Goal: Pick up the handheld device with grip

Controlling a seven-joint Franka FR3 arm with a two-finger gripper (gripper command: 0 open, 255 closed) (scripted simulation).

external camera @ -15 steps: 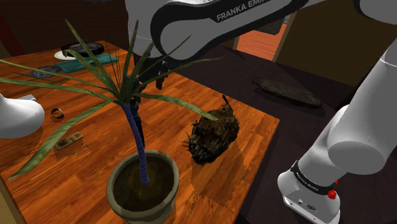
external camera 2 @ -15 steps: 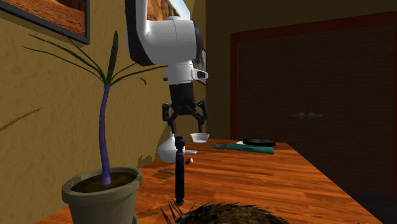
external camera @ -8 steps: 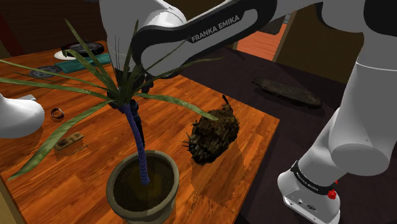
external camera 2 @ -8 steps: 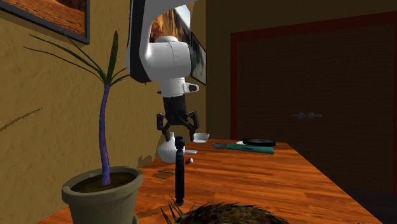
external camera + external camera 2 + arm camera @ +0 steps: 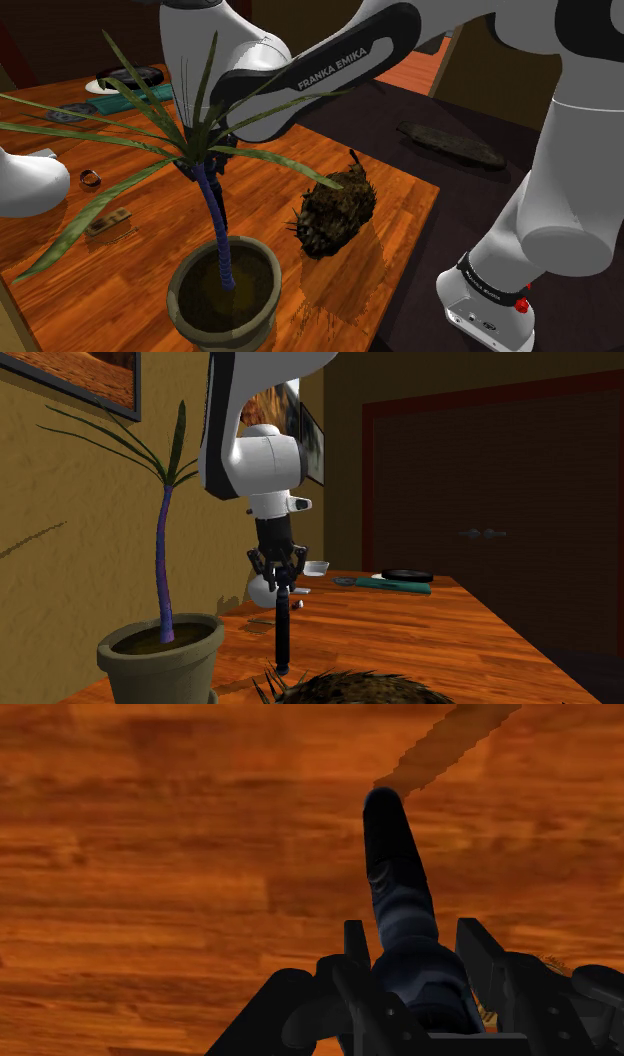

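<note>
Handheld device (image 5: 283, 632) upright on table (image 5: 420, 632)

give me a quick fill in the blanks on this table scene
1. The black handheld device stands ___ on the wooden table.
2. The gripper is at the device's ___ end.
3. In the shoulder view, the spiky brown object lies to the ___ of the plant pot.

Missing words: upright; top; right
</note>
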